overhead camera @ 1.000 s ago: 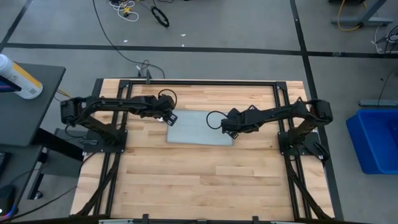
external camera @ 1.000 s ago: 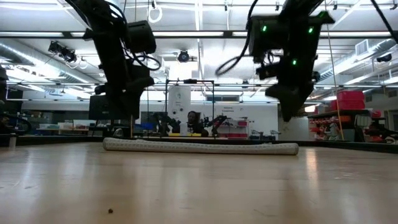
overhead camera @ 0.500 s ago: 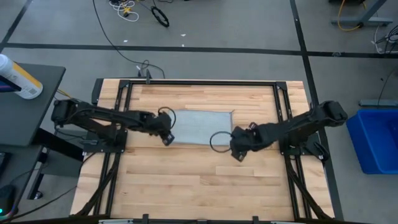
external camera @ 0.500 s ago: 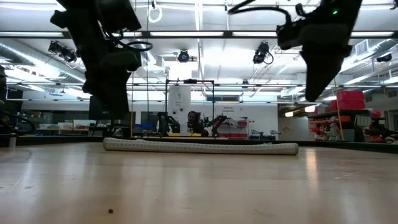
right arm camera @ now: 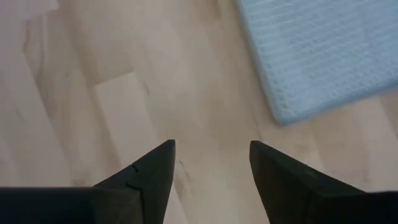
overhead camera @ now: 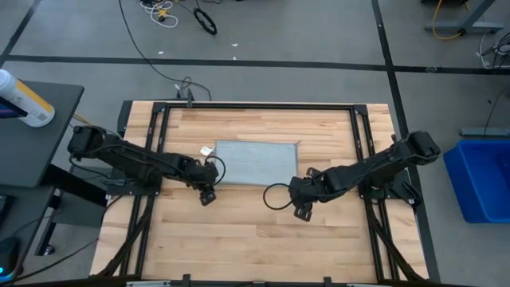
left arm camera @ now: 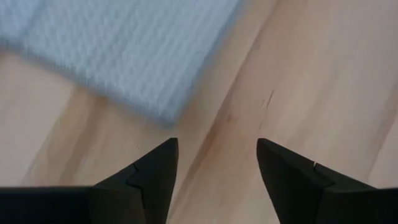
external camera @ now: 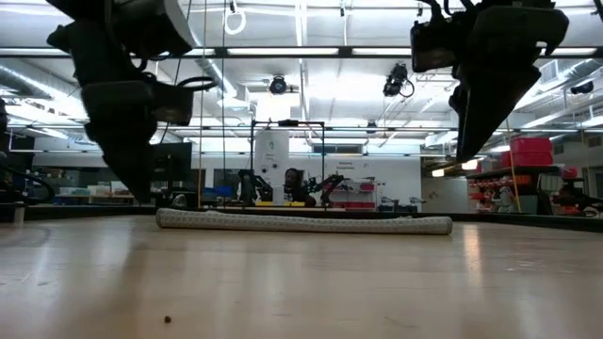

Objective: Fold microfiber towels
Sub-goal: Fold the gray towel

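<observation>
We stood over a pale wooden bench (overhead camera: 255, 231) framed by a dark rail, with our two arms reaching in from either side. Near its far middle lay the towel (overhead camera: 253, 163), a flat grey-blue rectangle lying square to the boards, its small white tag (overhead camera: 206, 150) showing at the far left corner.

Our left hand (overhead camera: 206, 194) hung above bare wood just off the towel's near left corner, fingers spread and holding nothing. Our right hand (overhead camera: 304, 210) hung off the near right corner, a little farther from the cloth, likewise spread and empty. In each wrist view a corner of the ribbed cloth lay ahead of the parted fingers, apart from them.

In the low view the towel (external camera: 303, 223) showed as a thin band on the bench, with both hands clear above it.

We judged the cloth soft, light and limp: it would sag and drape once raised, and its ribbed weave should give the fingers fair purchase. Lying so flat, an edge would be hard to get under, so we thought the near corners, along the stitched hem, the best places to pinch, both at once to keep the fold even.
</observation>
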